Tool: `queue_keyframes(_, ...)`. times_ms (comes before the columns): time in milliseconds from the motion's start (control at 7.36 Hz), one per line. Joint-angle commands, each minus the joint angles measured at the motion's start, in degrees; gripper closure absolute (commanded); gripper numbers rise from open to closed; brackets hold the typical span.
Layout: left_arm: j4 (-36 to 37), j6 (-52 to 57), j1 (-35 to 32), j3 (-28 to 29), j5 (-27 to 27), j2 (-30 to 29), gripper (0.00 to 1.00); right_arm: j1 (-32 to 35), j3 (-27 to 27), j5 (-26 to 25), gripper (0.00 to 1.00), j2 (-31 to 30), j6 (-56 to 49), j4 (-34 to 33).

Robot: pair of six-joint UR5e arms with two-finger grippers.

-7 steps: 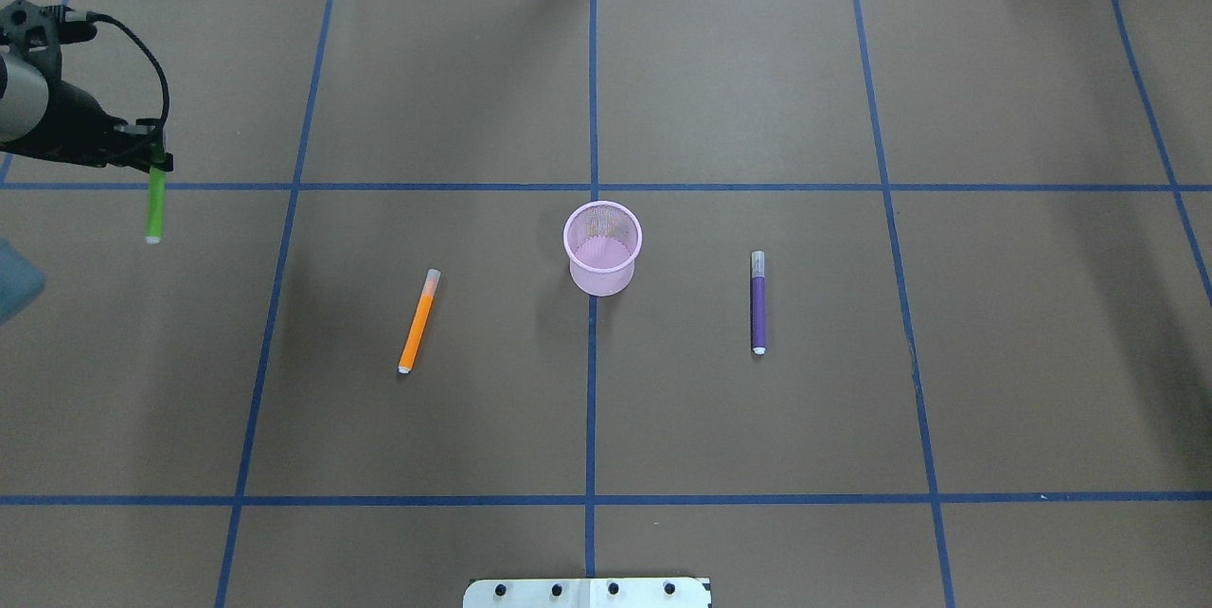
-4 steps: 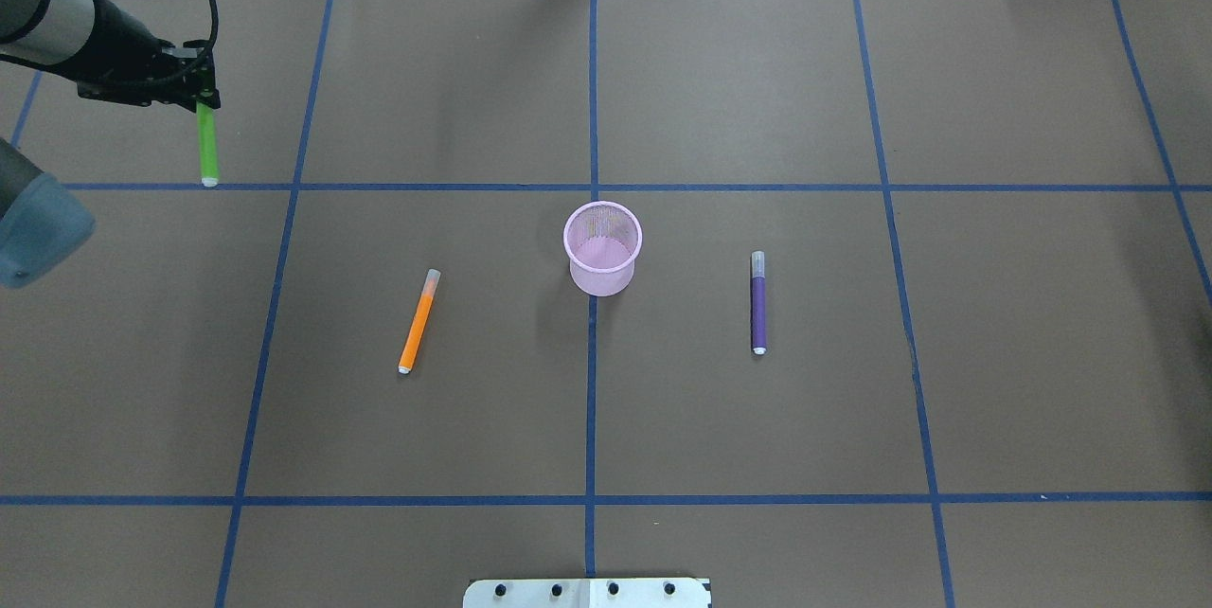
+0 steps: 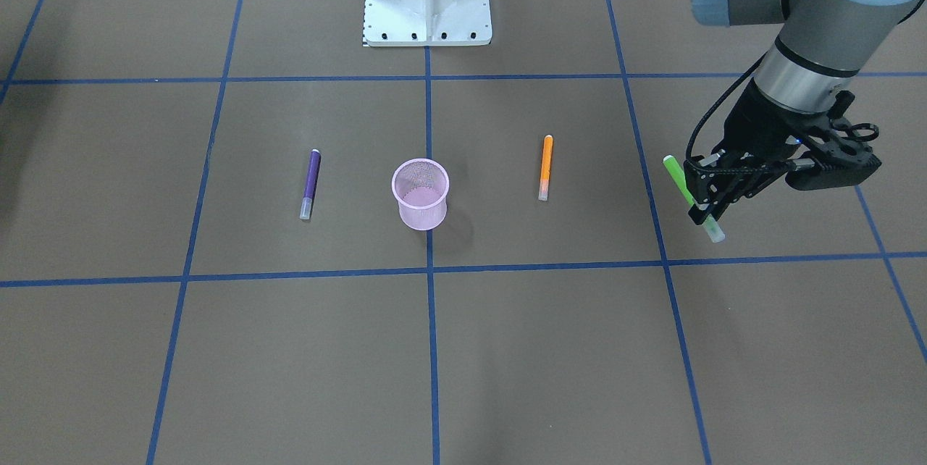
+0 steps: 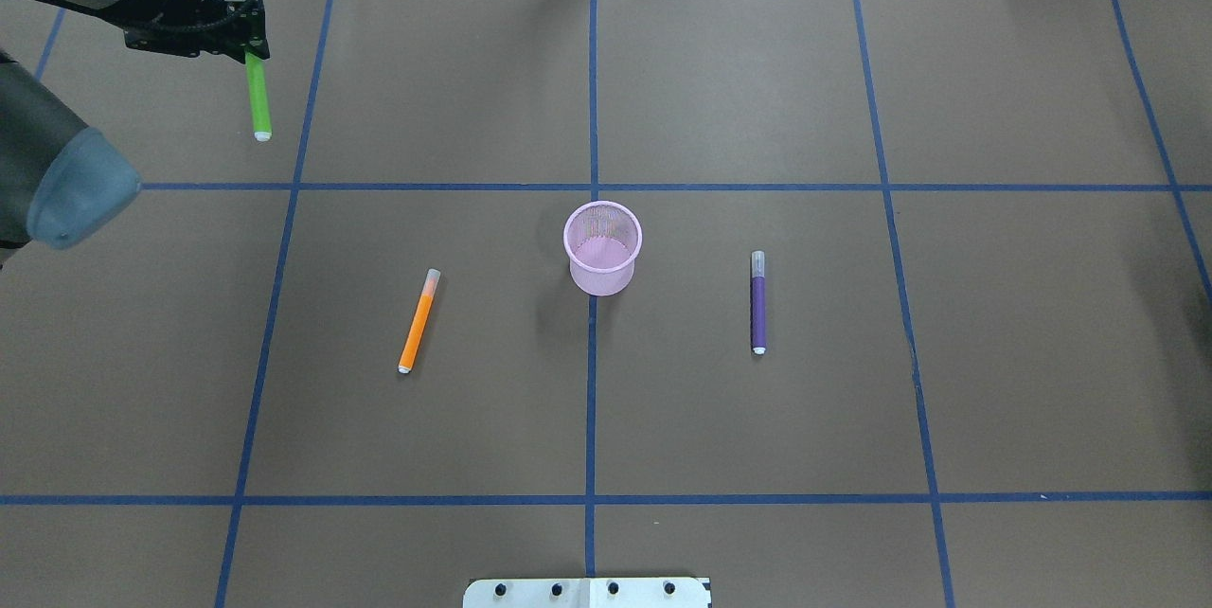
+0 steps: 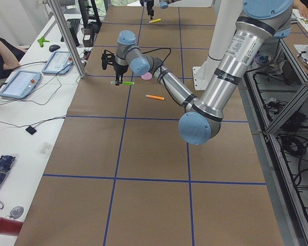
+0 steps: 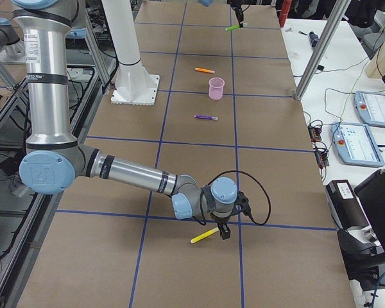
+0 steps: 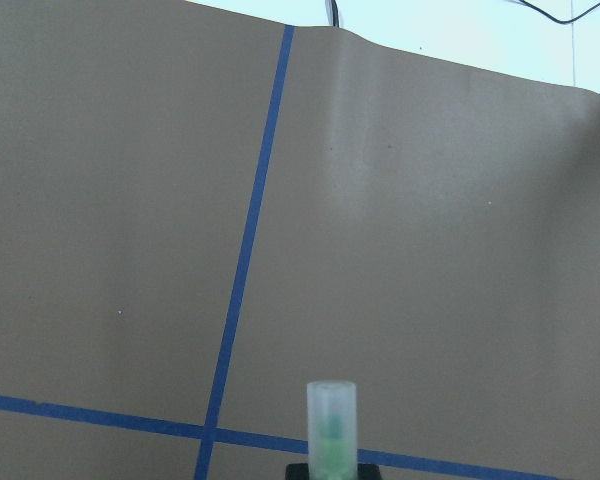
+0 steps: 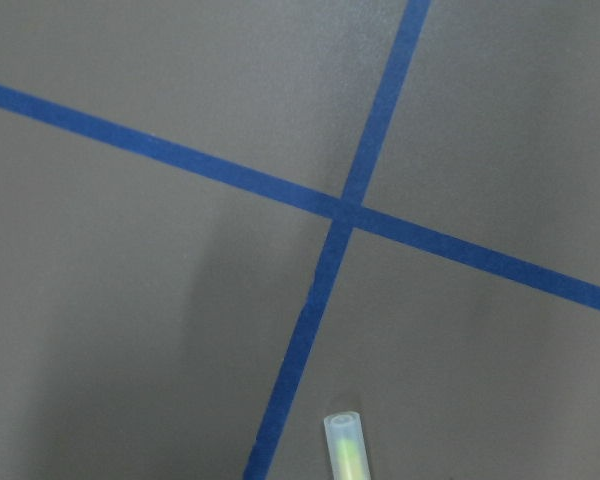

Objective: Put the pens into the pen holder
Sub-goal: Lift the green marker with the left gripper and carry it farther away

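Left gripper [image 3: 701, 206]: fingers clamped on the green pen [image 3: 676, 174], nearer its cap end. The pale cap sticks out past the fingers on the operators' side, and the green barrel runs back toward the robot. The pen sits tilted in the grip, raised off the table [image 4: 1023, 381]. In the overhead view it shows far out on the robot's left, beyond the far cross line of blue tape [image 4: 454, 187] and just left of the left lengthwise line. It is well apart from the pen holder [image 4: 603, 279]. The left wrist view shows only the translucent cap, green showing through, over brown paper and a tape crossing.

Right gripper [image 6: 222, 231]: seen only from the exterior left and right cameras, low over the robot's right end of the table. The yellow pen [image 6: 204, 237] is at its tip, roughly level. Cannot tell whether the fingers are apart or closed (the right wrist view gives only the pen's pale cap end poking in at the bottom edge, near a tape crossing, no fingers).

Pen holder: upright at table centre, on the middle lengthwise tape line, mouth upward.

Orange pen [image 4: 417, 322]: flat on the table on the robot's left of the holder, near but not touching. It is slightly slanted, cap end pointing away from the robot.

Purple pen [image 4: 758, 303]: flat on the robot's right of the holder, apart from it. It is roughly parallel to the tape, cap end away from the robot.
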Motion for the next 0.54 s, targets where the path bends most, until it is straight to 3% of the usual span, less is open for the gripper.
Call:
queue_keyframes(0,5.74,-0.96,1.40,0.22,2.84,-5.69,1.00,-0.71,-3.11,-0.20,0.02,0.99,-4.41,0.03)
queue_keyframes(136,7.35,-0.96,2.02,0.13,3.81,-6.85,1.00,-0.71,-3.21,0.06,0.06,1.78,-4.52,-0.15)
queue_keyframes(407,7.36,-1.05,2.29,0.22,3.82,-7.04,1.00,-1.15,-3.74,0.06,0.26,1.88,-4.52,-0.41)
